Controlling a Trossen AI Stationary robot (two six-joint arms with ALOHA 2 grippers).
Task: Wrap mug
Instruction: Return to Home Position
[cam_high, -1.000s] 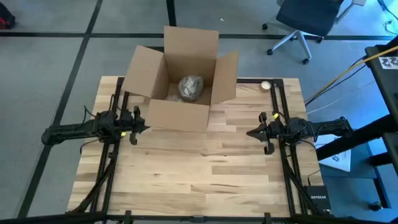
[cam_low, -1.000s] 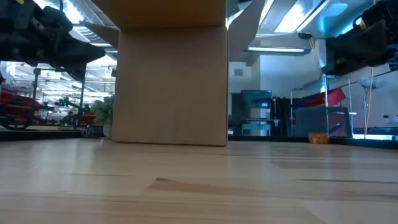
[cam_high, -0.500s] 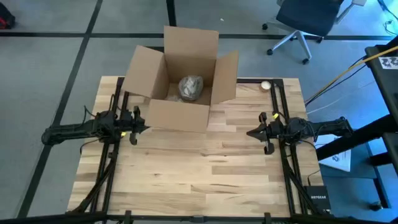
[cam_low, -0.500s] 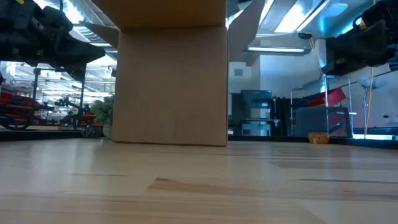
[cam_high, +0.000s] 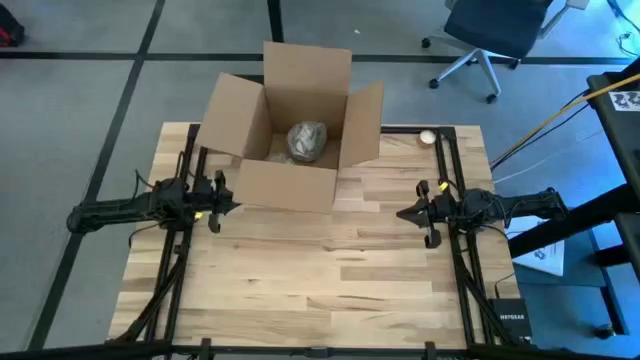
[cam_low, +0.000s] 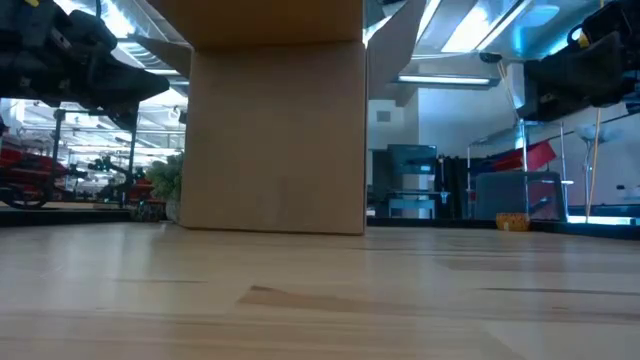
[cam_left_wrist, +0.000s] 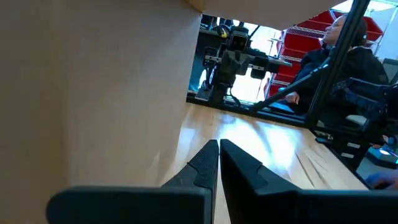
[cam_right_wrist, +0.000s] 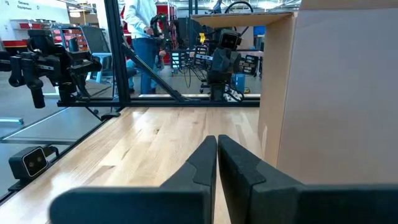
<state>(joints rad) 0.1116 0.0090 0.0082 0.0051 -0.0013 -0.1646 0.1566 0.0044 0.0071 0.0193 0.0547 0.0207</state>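
An open cardboard box (cam_high: 290, 185) stands at the table's far middle with its flaps spread. On its floor lies a crumpled grey paper bundle (cam_high: 307, 140); the mug itself is hidden. My left gripper (cam_high: 232, 207) hovers shut at the table's left, just beside the box's near left corner, pointing toward the right edge. In its wrist view the shut tips (cam_left_wrist: 219, 144) run along the box wall (cam_left_wrist: 93, 93). My right gripper (cam_high: 402, 214) hovers shut at the table's right, pointing left, its tips (cam_right_wrist: 216, 139) near the box's corner (cam_right_wrist: 336, 93).
Bare wooden tabletop (cam_high: 320, 280) stretches across the near half, in front of the box. A small white round object (cam_high: 427, 137) lies at the far right corner. A black device (cam_high: 510, 320) sits at the near right. People stand in the room beyond (cam_right_wrist: 140, 25).
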